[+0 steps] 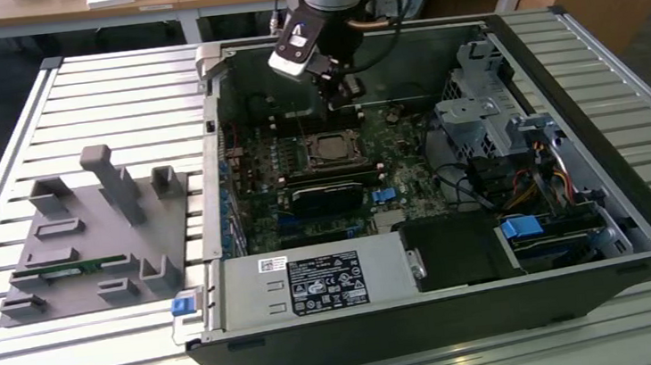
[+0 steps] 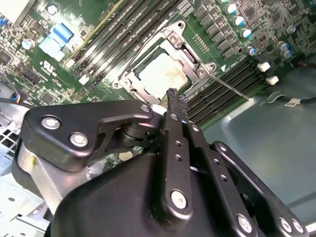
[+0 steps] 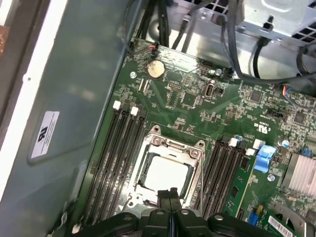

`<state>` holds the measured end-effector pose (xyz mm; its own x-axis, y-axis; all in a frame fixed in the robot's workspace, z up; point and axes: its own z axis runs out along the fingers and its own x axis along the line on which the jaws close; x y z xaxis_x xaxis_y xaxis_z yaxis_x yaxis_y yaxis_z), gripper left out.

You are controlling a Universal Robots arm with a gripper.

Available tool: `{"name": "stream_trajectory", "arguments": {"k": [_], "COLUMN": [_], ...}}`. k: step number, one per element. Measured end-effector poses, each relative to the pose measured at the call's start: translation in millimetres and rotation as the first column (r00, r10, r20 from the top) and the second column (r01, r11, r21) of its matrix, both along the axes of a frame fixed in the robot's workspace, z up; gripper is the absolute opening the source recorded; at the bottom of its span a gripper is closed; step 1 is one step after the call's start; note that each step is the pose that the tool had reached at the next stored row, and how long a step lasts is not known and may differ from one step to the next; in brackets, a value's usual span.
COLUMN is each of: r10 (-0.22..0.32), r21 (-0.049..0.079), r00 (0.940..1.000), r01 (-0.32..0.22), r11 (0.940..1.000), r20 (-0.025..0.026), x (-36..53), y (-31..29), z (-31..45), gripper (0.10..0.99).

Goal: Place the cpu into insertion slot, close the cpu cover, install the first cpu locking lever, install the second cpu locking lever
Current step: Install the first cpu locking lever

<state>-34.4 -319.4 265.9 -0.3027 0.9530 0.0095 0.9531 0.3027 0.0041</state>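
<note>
Tabletop of grey metal slats (image 1: 8, 114) carries an open black computer case (image 1: 436, 333), with a grey moulded fixture (image 1: 70, 252) lying beside it on the exterior view's left. Inside the case the green motherboard (image 3: 197, 111) lies flat, with rows of long dark memory slots (image 3: 121, 158) on either side of the socket.

In the exterior view the arm reaches down into the case from above, and the gripper (image 1: 347, 91) hangs just over the board, near the insertion slot (image 1: 332, 149). In both wrist views the gripper (image 3: 170, 193) (image 2: 173, 98) has its two black fingers pressed flat together – no gap between them and nothing held. The tips sit right at the socket's edge, though I cannot tell whether they touch it.

The cpu cover (image 3: 173, 145) (the silvery frame with the cut-out middle) lies down over the socket. Through its opening shows the pale metal top of the cpu (image 3: 165, 173), seated level in the slot. In the second wrist view a thin metal lever rod (image 2: 229, 86) runs out from the cover's corner across the neighbouring memory slots – whether it is latched I cannot tell.
</note>
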Motion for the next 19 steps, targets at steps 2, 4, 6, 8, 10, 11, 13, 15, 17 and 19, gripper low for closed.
{"name": "stream_trajectory", "arguments": {"k": [2, 4, 6, 8, 10, 11, 13, 15, 17, 19], "r10": [0.016, 0.03, 0.045, 0.06, 0.074, 0.08, 0.093, 0.105, 0.117, 0.128], "r21": [0.0, 0.0, 0.0, 0.0, 0.0, 0.0, 0.0, 0.0, 0.0, 0.0], "r00": [0.9999, 0.9995, 0.999, 0.9982, 0.9973, 0.9968, 0.9957, 0.9945, 0.9932, 0.9917], "r01": [-0.016, -0.03, -0.045, -0.06, -0.074, -0.08, -0.093, -0.105, -0.117, -0.128], "r11": [0.9999, 0.9995, 0.999, 0.9982, 0.9973, 0.9968, 0.9957, 0.9945, 0.9932, 0.9917], "r20": [0.0, 0.0, 0.0, 0.0, 0.0, 0.0, -0.0001, 0.0, 0.0, 0.0], "x": [0.0, 0.0, 0.0, 0.0, 0.0, 0.0, 0.0, 0.0, 0.0, 0.0], "y": [0.0, 0.0, 0.0, 0.0, 0.0, 0.0, 0.0, 0.0, 0.0, 0.0], "z": [0.0, 0.0, 0.0, 0.0, 0.0, 0.0, 0.0, 0.0, 0.0, 0.0], "gripper": [0.106, 0.106, 0.106, 0.106, 0.106, 0.106, 0.106, 0.106, 0.106, 0.106]}}
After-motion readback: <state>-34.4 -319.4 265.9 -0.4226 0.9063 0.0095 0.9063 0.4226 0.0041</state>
